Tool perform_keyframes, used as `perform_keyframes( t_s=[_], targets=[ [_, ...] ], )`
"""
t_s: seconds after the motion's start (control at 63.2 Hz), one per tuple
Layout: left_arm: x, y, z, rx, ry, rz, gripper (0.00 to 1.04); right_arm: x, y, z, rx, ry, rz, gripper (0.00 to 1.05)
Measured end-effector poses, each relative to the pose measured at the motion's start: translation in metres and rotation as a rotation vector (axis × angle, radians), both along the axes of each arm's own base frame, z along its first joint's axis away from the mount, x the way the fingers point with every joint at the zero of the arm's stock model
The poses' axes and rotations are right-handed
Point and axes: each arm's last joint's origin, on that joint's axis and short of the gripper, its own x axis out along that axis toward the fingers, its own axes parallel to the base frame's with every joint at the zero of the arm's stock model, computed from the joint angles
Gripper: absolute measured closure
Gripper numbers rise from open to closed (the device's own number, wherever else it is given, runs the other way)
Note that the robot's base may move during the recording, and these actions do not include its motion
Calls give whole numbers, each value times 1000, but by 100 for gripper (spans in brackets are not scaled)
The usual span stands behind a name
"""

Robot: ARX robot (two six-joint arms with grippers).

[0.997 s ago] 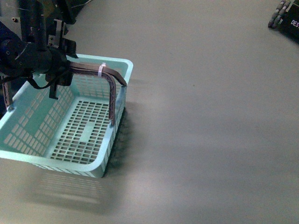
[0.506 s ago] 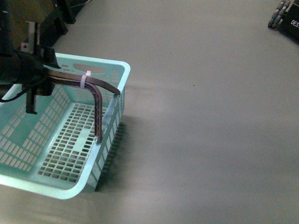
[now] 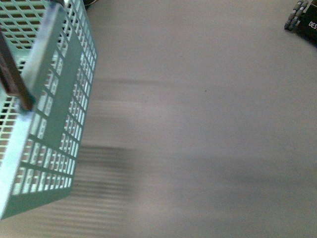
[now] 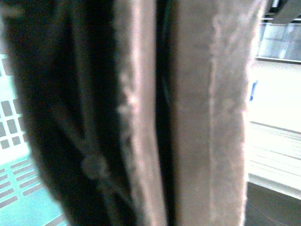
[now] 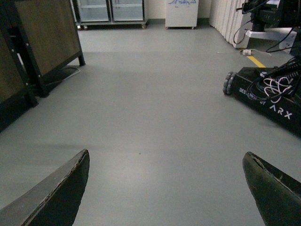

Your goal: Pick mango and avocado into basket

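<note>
The teal-blue basket (image 3: 54, 109) hangs tilted and close at the left of the front view, its slotted side facing me and a brown handle (image 3: 15, 84) crossing it. In the left wrist view the brown handle (image 4: 202, 117) fills the picture at very close range, with a bit of teal basket wall (image 4: 14, 179) beside it; my left gripper is shut on the basket's handle, its fingers hidden. My right gripper (image 5: 167, 188) is open over bare grey floor, both dark fingertips (image 5: 56, 193) wide apart. Mango and avocado are out of view.
Grey floor (image 3: 198, 124) stretches ahead. A black wheeled ARX robot base (image 5: 268, 99) stands to one side, also at the far right corner as a wheeled base (image 3: 302, 20). Dark wooden furniture (image 5: 42, 42) and glass-door fridges (image 5: 110, 10) line the back.
The basket has risen and swung left and toward the camera, tipping from lying open-side-up to showing its slotted side. The left arm has left the front view.
</note>
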Motion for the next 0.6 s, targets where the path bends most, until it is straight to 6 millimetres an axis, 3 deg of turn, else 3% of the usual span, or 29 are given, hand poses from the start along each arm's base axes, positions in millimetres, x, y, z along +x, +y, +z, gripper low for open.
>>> perform_keyframes(
  t_s=[0.206, 0.411, 0.491, 0.601],
  targets=[
    [-32, 2, 17, -5, 4, 13, 79, 0, 0, 0, 0, 0, 0, 9],
    [-33, 3, 18, -6, 1, 12, 79, 0, 0, 0, 0, 0, 0, 9],
    [-33, 3, 18, -6, 1, 14, 91, 0, 0, 0, 0, 0, 0, 9],
    [-33, 3, 18, -2, 1, 19, 92, 0, 0, 0, 0, 0, 0, 9]
  ],
)
